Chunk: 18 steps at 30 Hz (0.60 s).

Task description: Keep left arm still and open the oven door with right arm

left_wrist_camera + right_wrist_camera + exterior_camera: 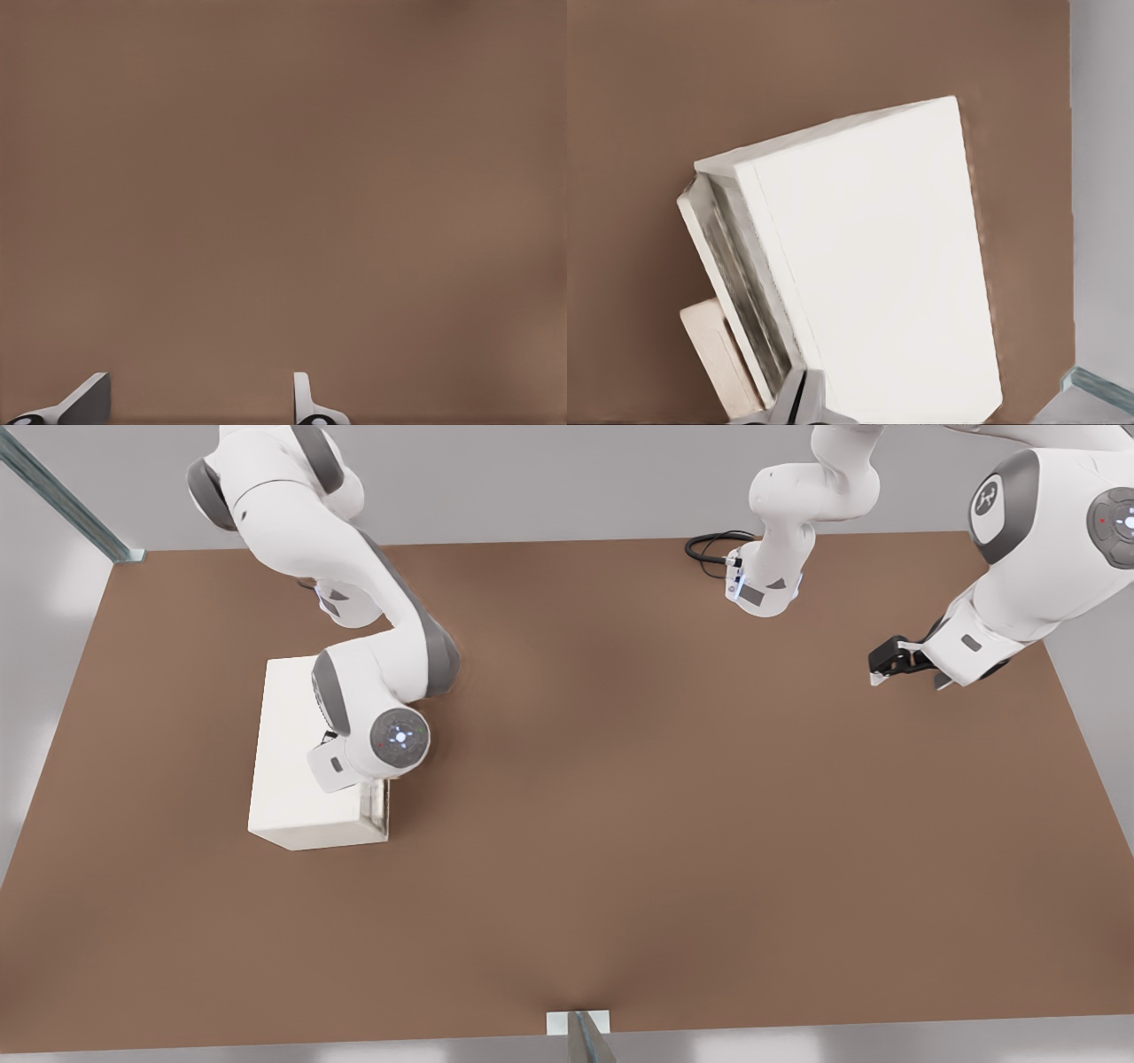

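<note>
The front view is filled by a wide brown table (673, 824), with pale grey floor around it and a glass strip at the far left corner. The oven (297, 762) is placed near the front view's left side. The right arm (354, 593) is bent over it. In the right wrist view, the oven door (735, 274) is seen at the oven's side, with its beige handle (718, 354) beside it. The gripper (799, 403) is held just above the door's edge, its fingers pressed together.
</note>
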Tool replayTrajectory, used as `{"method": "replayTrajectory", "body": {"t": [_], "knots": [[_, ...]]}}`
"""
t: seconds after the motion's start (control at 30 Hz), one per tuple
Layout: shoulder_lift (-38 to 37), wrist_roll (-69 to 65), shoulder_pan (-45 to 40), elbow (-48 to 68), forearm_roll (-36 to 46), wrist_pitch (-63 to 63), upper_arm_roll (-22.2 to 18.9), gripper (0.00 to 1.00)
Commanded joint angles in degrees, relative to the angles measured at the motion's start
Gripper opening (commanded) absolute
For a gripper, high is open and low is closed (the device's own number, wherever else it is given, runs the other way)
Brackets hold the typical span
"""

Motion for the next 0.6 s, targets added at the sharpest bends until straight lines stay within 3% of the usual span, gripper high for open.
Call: {"method": "replayTrajectory", "body": {"t": [0.0,0.03,0.07,0.2,0.57], "knots": [[-4.63,-32.20,-3.34,-0.14,18.97,1.66,-8.20,0.21],[-6.38,-33.53,-4.92,-0.48,22.24,1.49,-10.14,0.38],[-9.99,-35.46,-5.63,-4.09,22.33,1.75,-10.05,1.00],[-10.70,-42.06,-6.68,3.20,18.11,2.81,-9.79,1.00],[-10.08,-41.80,-6.68,2.24,18.02,2.89,-9.88,1.00]]}}
